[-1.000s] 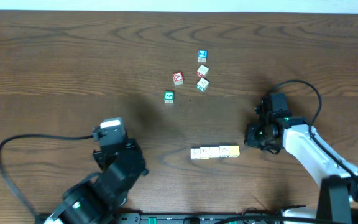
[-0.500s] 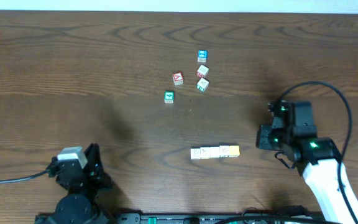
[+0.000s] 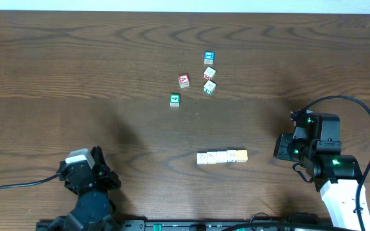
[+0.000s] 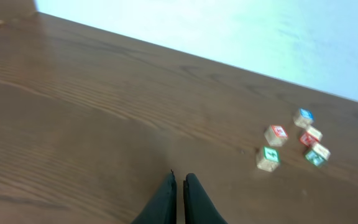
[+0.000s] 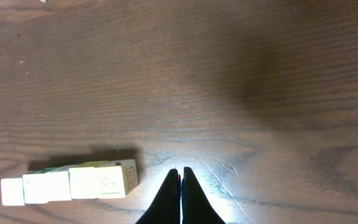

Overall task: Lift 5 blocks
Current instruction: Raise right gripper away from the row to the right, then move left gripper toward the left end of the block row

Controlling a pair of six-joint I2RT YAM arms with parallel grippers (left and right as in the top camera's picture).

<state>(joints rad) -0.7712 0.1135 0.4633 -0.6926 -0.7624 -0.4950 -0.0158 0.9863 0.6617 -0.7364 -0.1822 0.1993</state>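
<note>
Wooden blocks (image 3: 221, 156), cream with one yellow at the right end, lie touching in a single row on the tabletop (image 3: 76, 77), on the robot's side, right of centre. Right end effector (image 5: 180, 173): clenched, holding nothing, tips near the row's yellow end, not touching. Left end effector (image 4: 178, 182): clenched, holding nothing, well apart from the row. Red-faced cube (image 3: 184, 80), green-faced cube (image 3: 175, 99) and blue-faced cube (image 3: 209, 58) sit loose farther back.

The only mark I can nearly read is on the yellow block (image 5: 114, 179) that ends the row of blocks (image 5: 48, 186) near the front edge of the table (image 3: 56, 96). It is a dark character on the side face, probably a B. The top prints are too faint for me, and those on the coloured cubes (image 4: 277, 134) toward the far edge are too small.
</note>
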